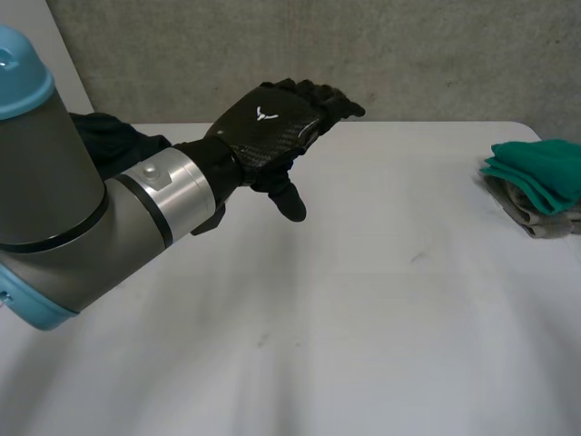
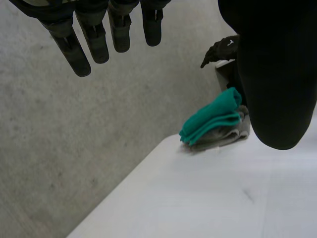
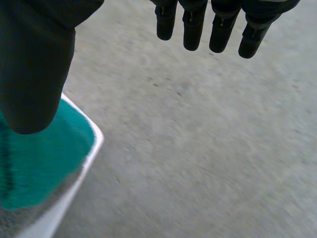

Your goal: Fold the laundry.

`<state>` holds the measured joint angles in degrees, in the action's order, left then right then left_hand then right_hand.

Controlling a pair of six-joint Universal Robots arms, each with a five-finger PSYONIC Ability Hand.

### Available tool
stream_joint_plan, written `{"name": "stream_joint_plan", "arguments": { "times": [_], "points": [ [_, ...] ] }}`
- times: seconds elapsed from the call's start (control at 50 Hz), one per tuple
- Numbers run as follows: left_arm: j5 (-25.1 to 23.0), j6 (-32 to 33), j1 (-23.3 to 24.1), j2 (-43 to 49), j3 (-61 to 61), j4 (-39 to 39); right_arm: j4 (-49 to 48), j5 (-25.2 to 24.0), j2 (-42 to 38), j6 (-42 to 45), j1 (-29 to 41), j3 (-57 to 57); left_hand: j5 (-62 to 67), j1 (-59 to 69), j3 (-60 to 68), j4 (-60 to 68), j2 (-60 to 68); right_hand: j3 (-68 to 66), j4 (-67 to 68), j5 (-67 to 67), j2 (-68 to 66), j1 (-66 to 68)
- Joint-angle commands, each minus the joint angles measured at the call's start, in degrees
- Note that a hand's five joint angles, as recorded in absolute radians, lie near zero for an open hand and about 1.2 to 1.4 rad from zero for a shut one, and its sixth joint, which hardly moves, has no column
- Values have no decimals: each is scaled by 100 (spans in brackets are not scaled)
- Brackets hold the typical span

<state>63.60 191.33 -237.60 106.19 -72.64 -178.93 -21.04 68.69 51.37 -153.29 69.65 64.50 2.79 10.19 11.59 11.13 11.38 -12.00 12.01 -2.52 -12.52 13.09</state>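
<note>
My left hand (image 1: 268,123) hovers open above the middle of the white table (image 1: 363,318), fingers straight and empty; its wrist view shows the fingers (image 2: 94,42) spread apart from the thumb. A folded green cloth (image 1: 540,168) lies on a folded grey cloth (image 1: 531,218) at the table's right edge, and the same green cloth (image 2: 210,119) lies far beyond my left fingertips. My right hand (image 3: 220,29) is open and holds nothing, hanging over the table's corner with the green cloth (image 3: 44,158) under its thumb. The right hand (image 2: 221,49) appears just past the stack.
A dark crumpled cloth (image 1: 113,136) lies at the far left behind my left forearm. The table's corner edge (image 3: 94,144) drops off to the grey floor (image 3: 208,148) beside the stack. Grey floor shows beyond the table.
</note>
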Motion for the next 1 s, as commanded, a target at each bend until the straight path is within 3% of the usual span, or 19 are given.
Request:
{"name": "stream_joint_plan", "arguments": {
  "times": [0.02, 0.08, 0.16, 0.22, 0.36, 0.44, 0.5, 0.58, 0.68, 0.72, 0.78, 0.8, 0.86, 1.0],
  "points": [
    [-6, -17, 179, -335, -66, -186, 987, 1153, 532, 211, -101, -578, -157, 103, -37, 10, -15, 200, -201, 252, 252, -309],
    [-6, -95, 196, -476, -48, -335, 935, 1331, 699, 343, 22, -571, -174, 87, -54, -7, -32, 200, -201, 252, 252, -309],
    [64, -324, 126, -608, 48, -625, 444, 1156, 1120, 291, 978, -395, -174, 87, -54, -7, -32, 200, -201, 252, 252, -309],
    [213, -543, -93, -748, 224, -836, -154, 753, 1437, 282, 1883, 96, -123, 137, -3, 43, 18, 200, -201, 252, 252, -309],
    [1777, -422, -1683, -635, 532, -872, -490, -373, 2009, 326, 3115, 1555, -90, 171, 31, 77, 52, 200, -201, 252, 252, -309],
    [1963, 403, -2395, 225, 742, -740, 150, -471, 1948, 492, 3510, 2170, -22, 238, 98, 144, 119, 200, -201, 252, 252, -309],
    [1797, 1613, -2799, 1277, 1031, -705, 485, -453, 1790, 694, 3617, 2399, 28, 288, 148, 194, 169, 200, -201, 252, 252, -309],
    [1420, 2642, -3098, 2568, 1496, -731, 882, -392, 1473, 1274, 3600, 2777, 28, 288, 148, 195, 170, 200, -201, 252, 252, -309],
    [1041, 3077, -3459, 3863, 2428, -907, 900, -356, 1446, 1741, 3564, 3199, 228, 488, 348, 394, 370, 200, -201, 252, 252, -309],
    [988, 3068, -3486, 4075, 2605, -960, 891, -356, 1446, 1759, 3564, 3322, 799, 1059, 919, 965, 940, 200, -201, 252, 252, -309],
    [899, 3042, -3451, 4349, 2869, -1065, 873, -356, 1446, 1785, 3547, 3411, 6181, 6441, 6301, 6347, 6322, 200, -201, 252, 252, -309],
    [943, 3042, -3382, 4323, 2870, -1144, 873, -356, 1446, 1785, 3529, 3420, 6715, 6976, 6836, 6882, 6857, 200, -201, 252, 252, -309],
    [1083, 2963, -3145, 4008, 2747, -1319, 864, -347, 1446, 1785, 3407, 3446, 6721, 6981, 6841, 6887, 6862, 200, -201, 252, 252, -309],
    [1488, 2042, -2327, 1829, 1412, -2312, 847, -339, 1543, 1732, 3309, 3446, 6721, 6981, 6841, 6887, 6862, 200, -201, 252, 252, -309]
  ]
}}
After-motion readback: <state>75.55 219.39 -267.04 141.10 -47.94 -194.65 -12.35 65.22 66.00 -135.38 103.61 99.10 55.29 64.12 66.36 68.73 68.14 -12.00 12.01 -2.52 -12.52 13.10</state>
